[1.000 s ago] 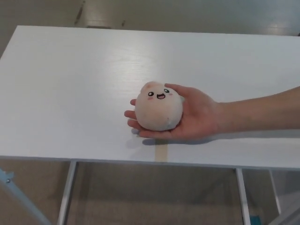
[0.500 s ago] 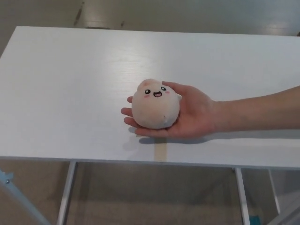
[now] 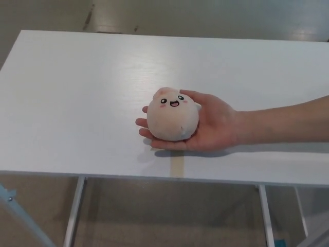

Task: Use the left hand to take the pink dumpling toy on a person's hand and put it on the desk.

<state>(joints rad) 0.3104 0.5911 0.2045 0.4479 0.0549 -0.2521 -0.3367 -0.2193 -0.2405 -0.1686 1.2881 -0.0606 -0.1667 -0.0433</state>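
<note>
A round pale pink dumpling toy with a small smiling face rests in a person's open palm. The person's forearm reaches in from the right, and the palm lies just above the white desk near its front edge. Neither of my hands shows in the head view.
A strip of tan tape marks the desk's front edge below the palm. Under the desk stand white legs, and a grey floor lies beyond the far edge.
The person's palm with the toy has shifted slightly, first a little left, then back right. My left hand has risen out of view.
</note>
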